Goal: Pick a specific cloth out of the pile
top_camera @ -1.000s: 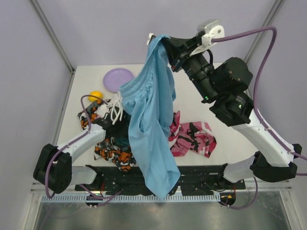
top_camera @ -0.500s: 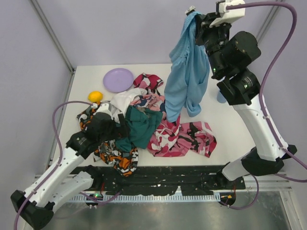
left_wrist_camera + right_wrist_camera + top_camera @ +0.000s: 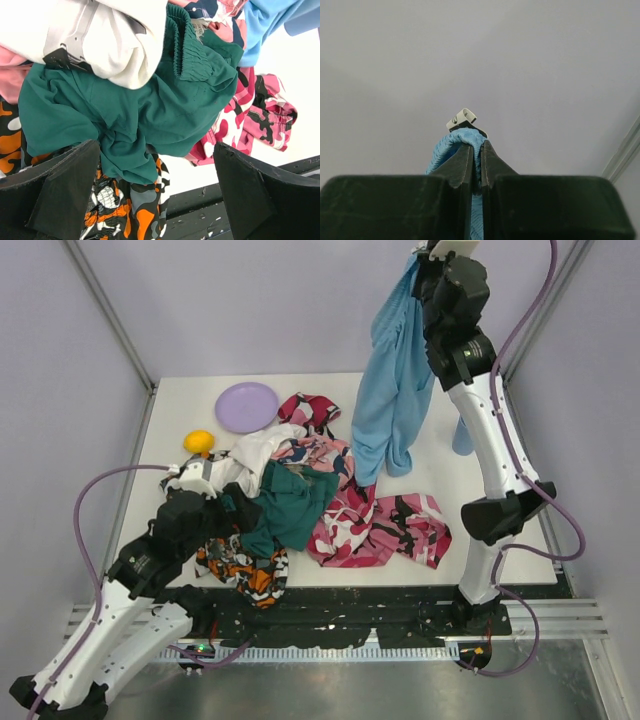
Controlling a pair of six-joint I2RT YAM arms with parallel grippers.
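The right pincer, shut tight on a bunched fold of the cloth, holds it high above the far right part of the surface. The sky-blue cloth hangs full length, and its lowest folds reach down to the pile, which sprawls from mid-surface toward the near left corner. From above, whether the hem touches the pink camouflage garment cannot be told.

The wrist view shows only a small roll of fabric between the closed fingers, so the likeliest mishap is a slip. A swing or a tug from a snagged hem could pull the soft cloth free and drop it back on the heap. A hem that is caught could also drag the pink garment along.

A blue cup stands near the right edge, behind the arm. The swaying cloth, or the arm coming down, might tip it.

The left pincer is spread wide and holds nothing. It sits well above the teal garment, left of the middle, clear of the pile.
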